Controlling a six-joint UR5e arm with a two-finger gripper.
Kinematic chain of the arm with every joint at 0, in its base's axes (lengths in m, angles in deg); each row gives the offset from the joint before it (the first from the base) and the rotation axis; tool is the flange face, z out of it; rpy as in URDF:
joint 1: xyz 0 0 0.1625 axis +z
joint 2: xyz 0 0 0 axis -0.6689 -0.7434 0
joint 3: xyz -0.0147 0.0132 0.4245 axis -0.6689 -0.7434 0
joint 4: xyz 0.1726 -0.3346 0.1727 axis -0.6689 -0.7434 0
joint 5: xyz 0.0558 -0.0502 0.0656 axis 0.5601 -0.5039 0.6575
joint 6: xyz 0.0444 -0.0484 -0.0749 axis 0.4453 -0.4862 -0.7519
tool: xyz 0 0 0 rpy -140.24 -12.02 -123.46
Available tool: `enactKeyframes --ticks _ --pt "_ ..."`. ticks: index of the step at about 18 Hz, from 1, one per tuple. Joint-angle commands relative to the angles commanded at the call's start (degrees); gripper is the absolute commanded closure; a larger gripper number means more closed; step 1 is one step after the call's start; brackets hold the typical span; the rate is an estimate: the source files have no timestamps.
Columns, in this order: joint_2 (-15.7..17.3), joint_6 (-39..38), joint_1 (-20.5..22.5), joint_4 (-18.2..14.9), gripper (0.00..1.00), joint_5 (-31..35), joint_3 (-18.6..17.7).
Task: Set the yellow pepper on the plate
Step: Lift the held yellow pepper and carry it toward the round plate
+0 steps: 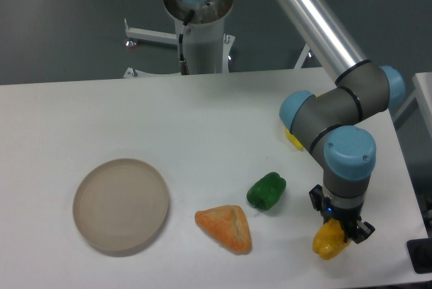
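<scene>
The yellow pepper (pixel 328 242) is over the front right of the white table, close to the front edge. My gripper (pixel 339 229) comes down on it from above, and its dark fingers (pixel 357 230) clasp the pepper's upper part, so the gripper is shut on it. The pepper hangs well above the table. The plate (pixel 121 205), a round beige disc with a low rim, lies at the front left with nothing on it, far to the left of the gripper.
A green pepper (pixel 266 190) and an orange triangular wedge (pixel 225 227) lie between the plate and the gripper. A yellow banana (pixel 293 140) pokes out from behind the arm's elbow (pixel 317 117). The robot base (pixel 201 29) stands beyond the table's far edge.
</scene>
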Motion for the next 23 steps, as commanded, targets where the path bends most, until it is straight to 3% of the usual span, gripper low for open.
enactKeyframes --ticks 6,11,13,18,23 --pt "1.4 -0.6 -1.1 -1.1 0.61 0.3 -0.9" --pt "7.7 -3.2 -2.7 -5.0 0.60 0.3 -7.7" --pt "11.4 -6.9 -4.7 -8.0 0.60 0.3 -11.0" --pt "16.8 -16.7 -10.6 -14.6 0.60 0.5 -15.2" --pt "18.4 -28.6 -18.4 -15.6 0.60 2.0 -17.4"
